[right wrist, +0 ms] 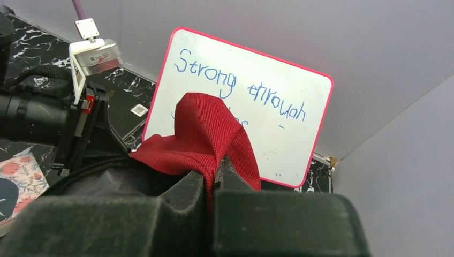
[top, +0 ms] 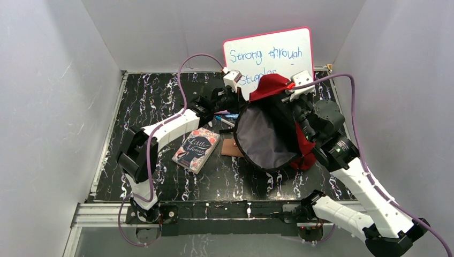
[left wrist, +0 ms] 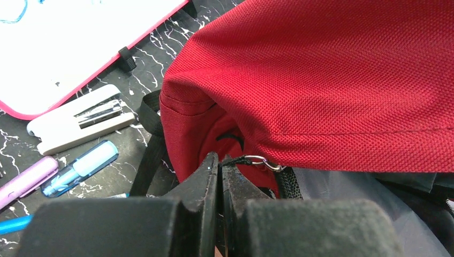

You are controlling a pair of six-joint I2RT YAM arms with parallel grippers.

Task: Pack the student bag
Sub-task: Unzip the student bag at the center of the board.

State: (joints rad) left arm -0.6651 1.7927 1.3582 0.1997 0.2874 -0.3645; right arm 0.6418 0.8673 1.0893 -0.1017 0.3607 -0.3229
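The student bag (top: 267, 134) is a red backpack lying open at the centre right, with its grey lining (top: 265, 136) showing. My left gripper (top: 234, 100) is at the bag's far left rim. In the left wrist view the gripper (left wrist: 219, 160) is shut on the black zipper pull cord with a metal ring (left wrist: 258, 159), against the red fabric (left wrist: 332, 80). My right gripper (top: 293, 99) is at the far right rim. In the right wrist view the gripper (right wrist: 215, 171) is shut on a raised fold of the bag's red fabric (right wrist: 206, 128).
A book (top: 196, 150) and a small tan wallet (top: 231, 147) lie left of the bag. A white stapler (left wrist: 80, 120), a blue marker (left wrist: 80, 167) and a purple one (left wrist: 27, 179) lie behind it. A pink-rimmed whiteboard (top: 267, 53) leans on the back wall.
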